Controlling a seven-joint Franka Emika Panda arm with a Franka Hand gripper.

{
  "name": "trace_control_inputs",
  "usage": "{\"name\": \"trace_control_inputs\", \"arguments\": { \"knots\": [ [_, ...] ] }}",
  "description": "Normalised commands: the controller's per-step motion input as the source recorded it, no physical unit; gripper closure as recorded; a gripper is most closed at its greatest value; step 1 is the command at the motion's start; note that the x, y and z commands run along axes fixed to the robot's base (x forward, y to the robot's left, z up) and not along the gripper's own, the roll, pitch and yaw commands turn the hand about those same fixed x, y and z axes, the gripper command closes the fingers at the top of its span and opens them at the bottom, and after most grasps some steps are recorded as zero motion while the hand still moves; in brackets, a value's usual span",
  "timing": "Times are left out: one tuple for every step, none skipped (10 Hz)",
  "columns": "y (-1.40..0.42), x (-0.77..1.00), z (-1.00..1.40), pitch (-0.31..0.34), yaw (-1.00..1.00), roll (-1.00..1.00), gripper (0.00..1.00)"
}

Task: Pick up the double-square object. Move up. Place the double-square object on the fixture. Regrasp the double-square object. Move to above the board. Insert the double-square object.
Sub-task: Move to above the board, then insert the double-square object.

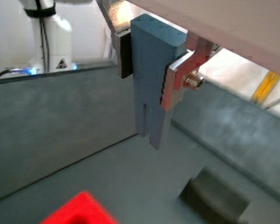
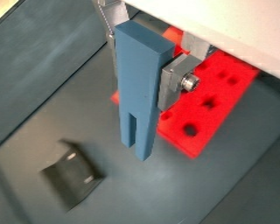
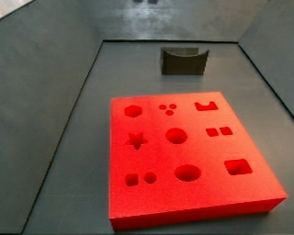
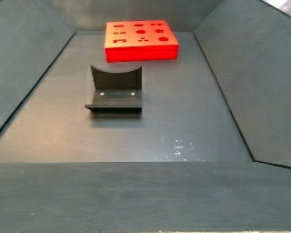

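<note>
We see the gripper (image 2: 146, 74) up above the grey table (image 4: 173, 118), out of both side views. Its jaws are clamped on the light-blue plastic double-square bar (image 2: 137, 87), which hangs upright with its slotted end down. The red-orange slab board (image 3: 186, 156) with shaped holes and the dark notched fixture (image 4: 114, 88) lie well apart. No readable labels or writing anywhere.

Gripper (image 2: 149, 83) above floor (image 4: 173, 127), double-square object (image 2: 137, 87) between jaws; fixture (image 4: 114, 89) apart from board (image 4: 141, 40).
</note>
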Motion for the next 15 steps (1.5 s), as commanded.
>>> {"name": "trace_control_inputs", "arguments": {
  "knots": [
    [-0.14,-0.20,0.03,-0.118,-0.17,-1.00,1.00],
    [-0.06,-0.12,0.01,-0.107,-0.17,-1.00,1.00],
    [-0.02,-0.09,0.00,-0.091,-0.13,-0.83,1.00],
    [0.01,-0.07,0.00,-0.070,-0.09,-0.60,1.00],
    [0.01,-0.05,0.00,-0.047,-0.04,-0.36,1.00],
    [0.01,-0.04,0.00,-0.035,-0.03,-0.24,1.00],
    [-0.09,0.00,-0.03,0.000,0.00,0.01,1.00],
    [-0.22,0.60,-0.10,0.000,0.00,0.01,1.00],
    [-0.24,1.00,-0.40,0.000,0.00,0.00,1.00],
    [0.00,1.00,-0.44,0.000,0.00,-0.08,1.00],
    [0.01,1.00,-0.47,0.000,0.00,-0.10,1.00],
    [0.07,1.00,-0.57,0.000,0.03,-0.18,1.00],
    [0.00,1.00,-0.54,-0.007,0.04,-0.17,1.00],
    [-0.06,1.00,-0.50,-0.014,0.03,-0.14,1.00],
    [-0.19,1.00,-0.40,-0.016,0.00,-0.05,1.00]
  ]
}}
